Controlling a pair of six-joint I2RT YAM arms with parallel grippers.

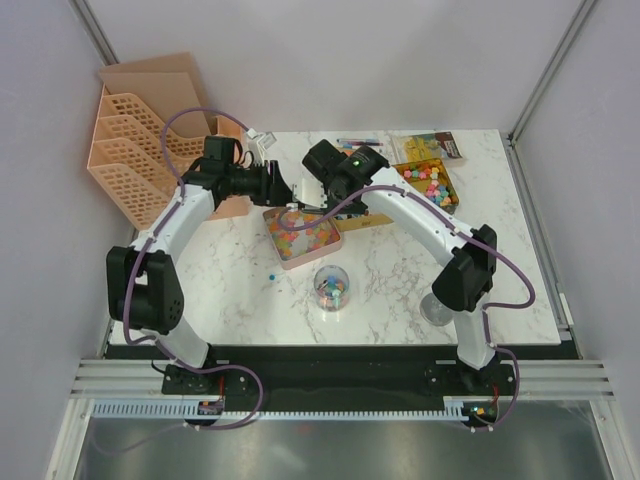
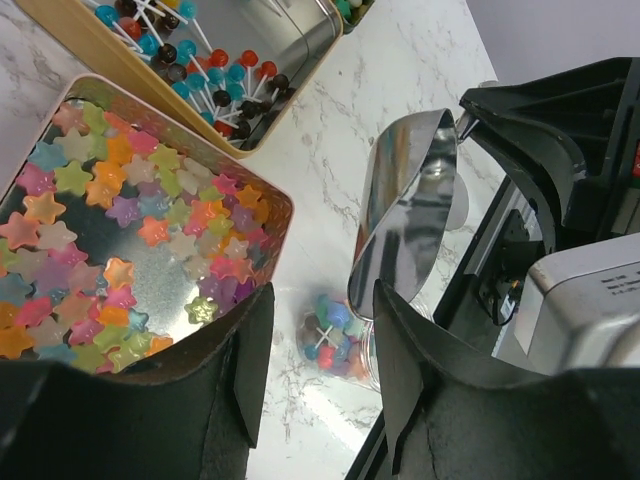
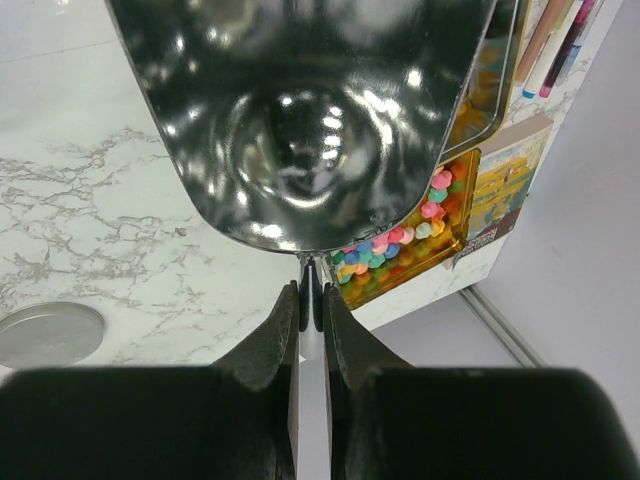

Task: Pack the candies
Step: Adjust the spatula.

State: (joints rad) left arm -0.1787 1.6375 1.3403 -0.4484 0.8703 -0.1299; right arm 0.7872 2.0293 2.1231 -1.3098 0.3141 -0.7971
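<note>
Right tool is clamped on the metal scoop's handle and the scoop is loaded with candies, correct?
No. The right tool is clamped on the metal scoop by its handle, but the scoop is empty, not loaded. The right wrist view shows only bare, shiny metal in its bowl.

A robotics lab is indicated by plain white panels [image 1: 330, 60] and metal posts [image 1: 547, 68] enclosing a marble-patterned bench [image 1: 400, 290], and by two cabled arms [image 1: 160, 240] bolted to a rail [image 1: 330, 378] at its near edge.
</note>
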